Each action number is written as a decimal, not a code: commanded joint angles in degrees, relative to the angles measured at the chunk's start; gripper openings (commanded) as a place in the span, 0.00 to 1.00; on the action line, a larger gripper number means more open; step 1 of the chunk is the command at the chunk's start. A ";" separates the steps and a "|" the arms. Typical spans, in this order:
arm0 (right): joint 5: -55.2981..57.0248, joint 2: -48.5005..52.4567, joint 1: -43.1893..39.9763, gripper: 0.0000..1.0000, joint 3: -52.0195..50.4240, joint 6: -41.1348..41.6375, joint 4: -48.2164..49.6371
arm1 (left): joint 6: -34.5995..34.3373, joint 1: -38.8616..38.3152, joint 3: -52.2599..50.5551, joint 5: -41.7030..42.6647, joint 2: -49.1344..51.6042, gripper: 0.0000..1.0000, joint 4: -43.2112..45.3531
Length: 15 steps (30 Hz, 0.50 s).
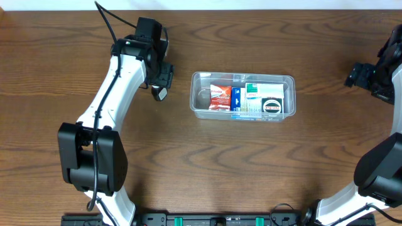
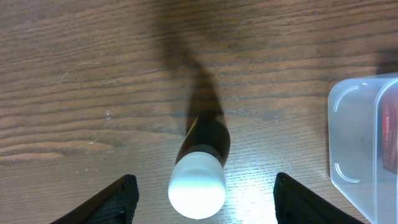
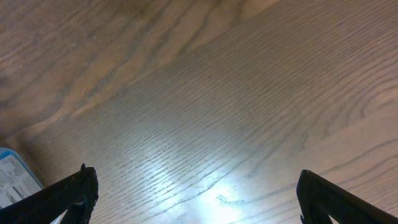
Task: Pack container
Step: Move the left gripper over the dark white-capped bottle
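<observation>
Clear plastic container [image 1: 242, 77] sits mid-surface, long side running left-right, between the two arms. Inside it: red box [image 1: 220, 97] left of centre, blue box [image 1: 236, 98] touching it on the right, then a white and green box [image 1: 260, 93] filling the right part, with a round black-rimmed item [image 1: 272, 105] on or by it, can't tell which. The left end of the container is bare. Left gripper [image 1: 161, 88] hangs just left of the container's left end, over a small bottle [image 2: 208, 140] with a dark body and a white cap [image 2: 197, 186]. In the left wrist view its fingers [image 2: 118, 202] are wide apart, one on each side of the bottle with clear gaps, not touching it. The bottle looks upright on the wooden surface [image 2: 93, 74], cap toward the camera, shadow stretching away behind it. The container's rounded corner shows at the right edge of that view, near the bottle but apart from it. Right gripper [image 1: 353, 75] is far off at the right edge of the surface, well apart from the container. In the right wrist view its fingers [image 3: 68, 196] are spread wide with only bare wood between them. A blue and white scrap [image 3: 12, 174] shows at the lower left of that view, too cropped to identify.
</observation>
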 commanded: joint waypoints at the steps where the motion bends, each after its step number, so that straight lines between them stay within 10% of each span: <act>1: 0.28 -0.07 -0.50 0.99 0.98 -0.83 0.00 | 1.03 0.42 -0.46 -0.09 1.46 0.66 0.04; 15: 0.31 -0.07 -0.50 0.99 0.98 -0.83 0.00 | 1.01 0.42 -0.46 -0.09 3.54 0.58 0.02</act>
